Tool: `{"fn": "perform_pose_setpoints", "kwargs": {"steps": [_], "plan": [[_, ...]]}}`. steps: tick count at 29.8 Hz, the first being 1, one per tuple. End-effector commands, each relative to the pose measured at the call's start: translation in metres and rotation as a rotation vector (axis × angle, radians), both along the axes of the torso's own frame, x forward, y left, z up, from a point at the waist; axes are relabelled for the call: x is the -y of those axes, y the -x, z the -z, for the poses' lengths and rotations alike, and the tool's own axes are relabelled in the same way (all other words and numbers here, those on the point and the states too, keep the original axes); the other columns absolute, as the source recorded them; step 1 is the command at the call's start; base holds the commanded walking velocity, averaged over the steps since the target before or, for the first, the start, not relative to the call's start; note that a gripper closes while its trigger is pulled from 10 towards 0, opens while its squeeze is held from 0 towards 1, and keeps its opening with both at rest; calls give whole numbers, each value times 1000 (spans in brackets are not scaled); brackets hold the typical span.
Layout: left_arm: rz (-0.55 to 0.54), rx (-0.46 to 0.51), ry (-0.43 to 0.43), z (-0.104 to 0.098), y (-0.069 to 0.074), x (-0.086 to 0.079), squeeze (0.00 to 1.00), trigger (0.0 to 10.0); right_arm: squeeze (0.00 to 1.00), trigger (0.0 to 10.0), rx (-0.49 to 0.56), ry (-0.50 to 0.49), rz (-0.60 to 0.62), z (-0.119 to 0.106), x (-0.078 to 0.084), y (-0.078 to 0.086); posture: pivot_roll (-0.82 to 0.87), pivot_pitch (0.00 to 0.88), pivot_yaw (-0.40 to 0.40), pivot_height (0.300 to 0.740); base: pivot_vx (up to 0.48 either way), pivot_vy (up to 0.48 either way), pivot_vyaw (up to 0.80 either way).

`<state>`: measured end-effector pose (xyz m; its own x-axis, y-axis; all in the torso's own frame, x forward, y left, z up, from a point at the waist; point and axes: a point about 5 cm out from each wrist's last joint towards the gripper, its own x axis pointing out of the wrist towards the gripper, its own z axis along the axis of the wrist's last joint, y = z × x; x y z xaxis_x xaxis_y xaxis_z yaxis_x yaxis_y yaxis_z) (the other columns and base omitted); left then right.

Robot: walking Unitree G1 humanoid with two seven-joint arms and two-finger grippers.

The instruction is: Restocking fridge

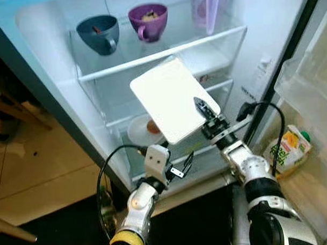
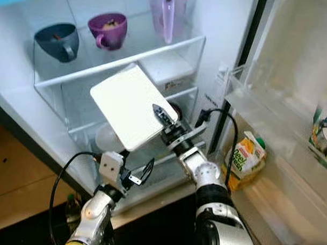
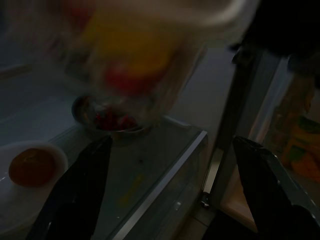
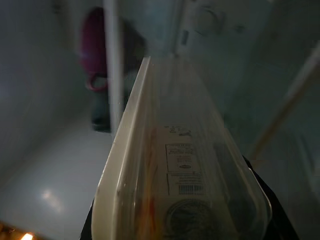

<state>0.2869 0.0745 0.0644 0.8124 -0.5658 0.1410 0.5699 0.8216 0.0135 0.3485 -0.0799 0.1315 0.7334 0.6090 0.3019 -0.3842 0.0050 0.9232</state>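
My right gripper [image 1: 205,108] is shut on a flat white-lidded food container [image 1: 171,99], held tilted in front of the fridge's middle shelf [image 1: 150,61]. In the right wrist view the clear container [image 4: 185,195] runs lengthwise between the fingers, labels on its underside. My left gripper [image 1: 182,167] stands open lower down, by the front edge of the bottom shelf [image 1: 205,158]. The left wrist view looks past its fingers [image 3: 80,190] at a white plate with an orange fruit [image 3: 31,167] and a dark bowl [image 3: 107,122].
A blue mug [image 1: 99,33], a purple mug [image 1: 147,20] and a lilac pitcher [image 1: 208,8] stand on the upper shelf. A juice carton [image 1: 287,149] sits in the open door's lower bin [image 1: 311,192]. A clear door bin [image 1: 307,80] juts out at right.
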Motion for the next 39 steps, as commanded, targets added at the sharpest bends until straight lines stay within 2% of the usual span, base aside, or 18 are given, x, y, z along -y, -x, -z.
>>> {"fn": "perform_pose_setpoints", "kwargs": {"steps": [1,8,15,30,39], "plan": [[-3,-10,-3,4,3,-1,0,10000,0,10000,15,17,-7,-7,-6,-3,-33,150,63,471,0,0,0],[-2,-10,5,3,3,1,0,10000,0,10000,-7,18,62,-18,-9,-14,-35,152,59,471,0,0,0],[-3,-9,7,3,3,1,0,10000,0,10000,-4,-17,129,-29,-4,-22,-32,155,57,471,0,0,0],[3,-4,12,2,4,2,0,10000,0,10000,19,-30,166,-45,-5,-33,-26,161,54,471,0,0,0],[6,-1,18,2,7,3,0,10000,0,10000,2,-16,251,-53,0,-43,-19,174,54,471,0,0,0]]}}
